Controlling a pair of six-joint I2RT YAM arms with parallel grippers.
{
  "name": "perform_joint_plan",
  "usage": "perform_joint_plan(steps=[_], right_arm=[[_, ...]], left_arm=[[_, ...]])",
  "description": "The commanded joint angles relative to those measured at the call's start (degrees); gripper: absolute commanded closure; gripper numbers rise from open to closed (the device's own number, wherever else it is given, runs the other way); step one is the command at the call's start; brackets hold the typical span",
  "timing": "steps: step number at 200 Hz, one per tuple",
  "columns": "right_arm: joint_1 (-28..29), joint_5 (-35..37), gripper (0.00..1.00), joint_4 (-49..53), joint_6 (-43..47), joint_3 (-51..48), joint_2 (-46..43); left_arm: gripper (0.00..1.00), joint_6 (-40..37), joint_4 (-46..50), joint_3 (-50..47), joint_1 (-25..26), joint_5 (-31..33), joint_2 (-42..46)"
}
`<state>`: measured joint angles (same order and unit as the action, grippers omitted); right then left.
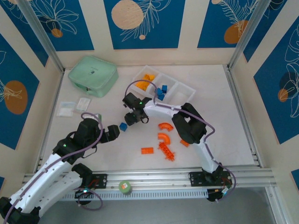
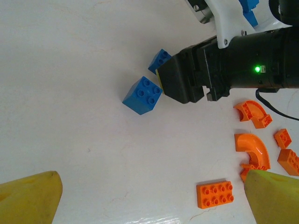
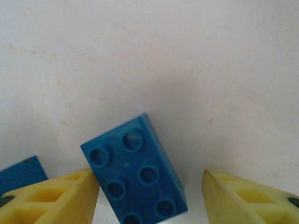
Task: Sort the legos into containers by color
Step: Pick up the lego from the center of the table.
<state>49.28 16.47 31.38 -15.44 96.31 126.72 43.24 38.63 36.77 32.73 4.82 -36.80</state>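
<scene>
Though partly cut off, blue brick (image 3: 133, 175) sits loose — right hand (image 3: 149, 182) gaping, empty.

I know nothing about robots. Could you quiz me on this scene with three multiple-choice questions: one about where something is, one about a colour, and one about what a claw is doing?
1. Where does the mint-green case lie?
A) left of the white tray, on the table's far side
B) inside the tray
C) between the arm bases

2. What colour is the brick between the fingers of the right claw?
A) orange-red
B) yellow
C) blue

3. What state is the left claw in?
A) shut on a brick
B) open, gripping nothing
C) shut on a packet

Answers:
1 A: the top view shows the case beside the tray's left end.
2 C: the right wrist view shows a blue studded brick.
3 B: its yellow fingers stand wide apart.
</scene>
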Motion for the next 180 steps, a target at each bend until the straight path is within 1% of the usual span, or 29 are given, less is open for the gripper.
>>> perform_joint_plan(steps=[1,18,37,75,104,131,155,180], right_arm=[[-0.2,1.2,0.44,2.1,1.5,2.7,2.1],[-0.3,0.8,0.47,2.0,1.9,2.9,2.4],[-0.2,-0.3,0.54,2.3,2.3,3.2,2.4],[-0.2,-0.6,0.65,2.6,2.5,2.5,1.1],[-0.5,-1.1,0.68,2.4,2.2,1.2,-2.0],[-1.2,-0.6,0.69,3.3,1.9,0.4,-5.3],[-3.5,-1.3,0.69,4.2,0.6,-0.6,-8.7],[-7.0,-0.4,0.7,5.1,-0.3,-1.0,-11.9]], left_arm=[[0.01,0.4,1.2,0.0,-0.8,1.2,0.3],[0.01,0.4,1.3,0.2,-0.7,1.4,0.3],[0.01,0.3,1.4,0.1,-0.7,1.4,0.3],[0.01,0.5,1.4,0.3,-0.7,1.2,0.3],[0.01,1.0,0.7,0.5,-0.7,0.7,0.0],[0.01,1.5,0.2,1.1,-0.7,-0.6,-0.9],[0.01,1.2,-1.7,0.8,-0.7,-1.8,-1.7],[0.01,0.1,-4.1,1.8,-0.7,-3.3,-4.8]])
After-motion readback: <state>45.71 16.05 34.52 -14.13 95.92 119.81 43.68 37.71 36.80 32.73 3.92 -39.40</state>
